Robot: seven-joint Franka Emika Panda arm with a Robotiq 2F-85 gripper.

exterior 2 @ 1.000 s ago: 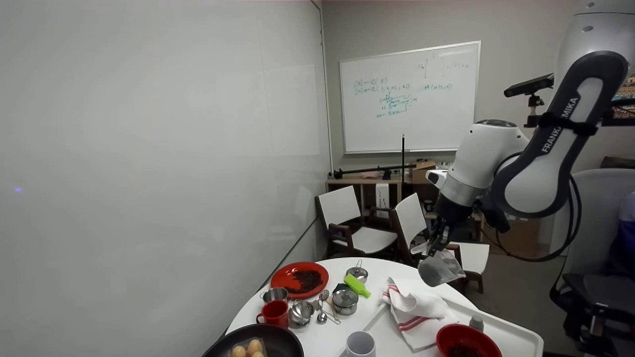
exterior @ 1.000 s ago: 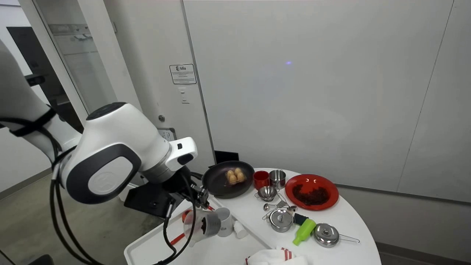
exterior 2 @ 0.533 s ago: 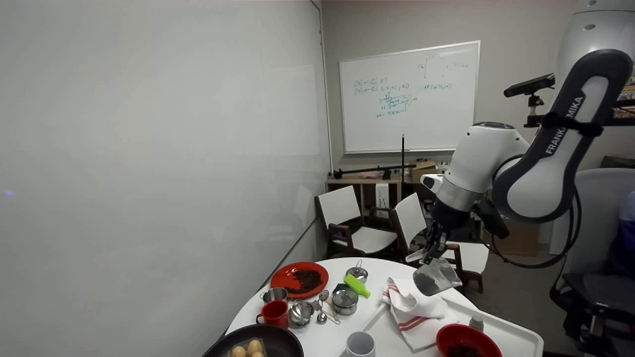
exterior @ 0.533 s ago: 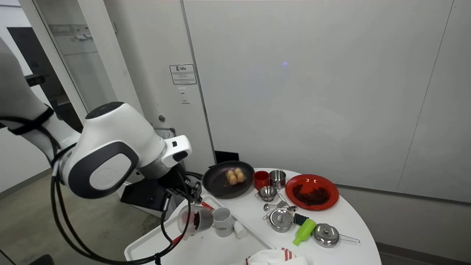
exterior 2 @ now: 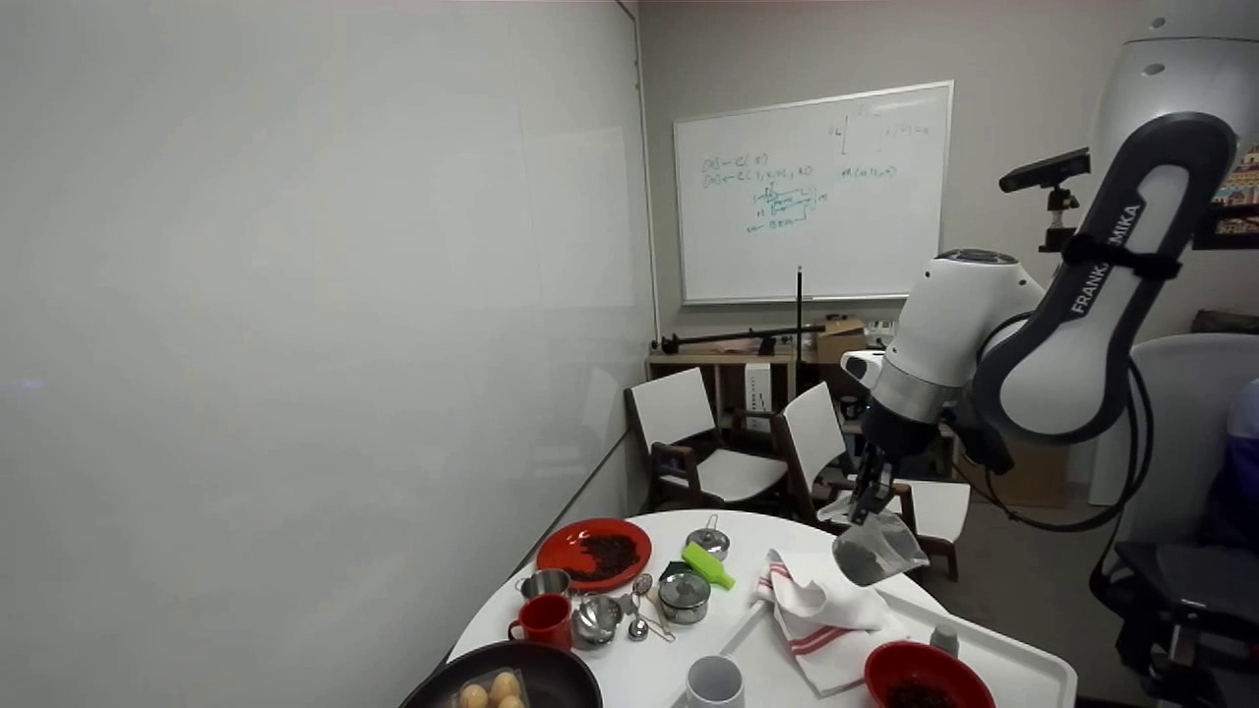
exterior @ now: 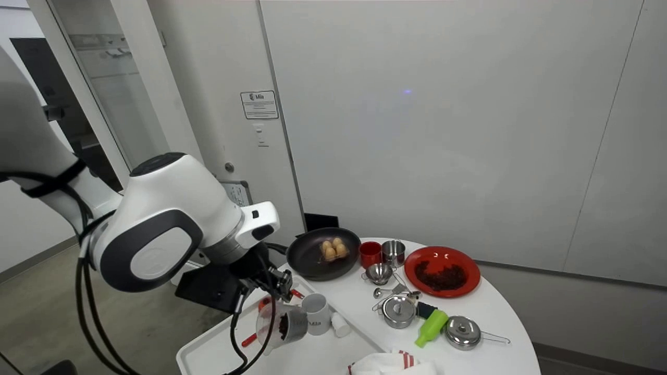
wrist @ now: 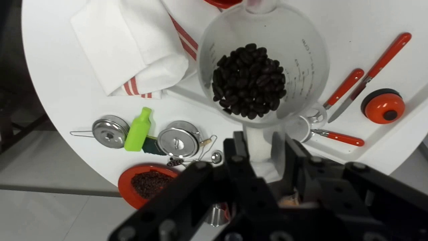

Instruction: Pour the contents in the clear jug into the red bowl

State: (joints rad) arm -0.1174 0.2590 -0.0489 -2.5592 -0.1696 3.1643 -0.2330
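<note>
My gripper (wrist: 264, 144) is shut on the handle of the clear jug (wrist: 309, 80), which holds dark beans (wrist: 249, 80). Both exterior views show the jug (exterior: 286, 325) (exterior 2: 878, 551) held tilted above the white tray, under the gripper (exterior: 284, 294) (exterior 2: 868, 503). The beans lie inside toward its base. A wide shallow red bowl (exterior: 466, 261) with dark beans in its centre stands at the table's wall side; it also shows in an exterior view (exterior 2: 564, 543) and the wrist view (wrist: 125, 187). A deeper, smaller red bowl (exterior 2: 929, 657) with dark contents sits on the tray.
On the white tray (exterior: 208, 354) are a mug (exterior: 316, 312), a striped towel (exterior 2: 836, 644) and red-handled cutlery (wrist: 389, 55). Between the tray and the wide red bowl stand metal pots (exterior: 398, 310), a green bottle (exterior: 431, 328) and a red cup (exterior: 370, 254). A frying pan (exterior: 307, 268) holds eggs.
The jug and gripper first swung a little to the left in both exterior views, then came back to the right, now slightly lower. The jug stays held and the beans stay in it.
</note>
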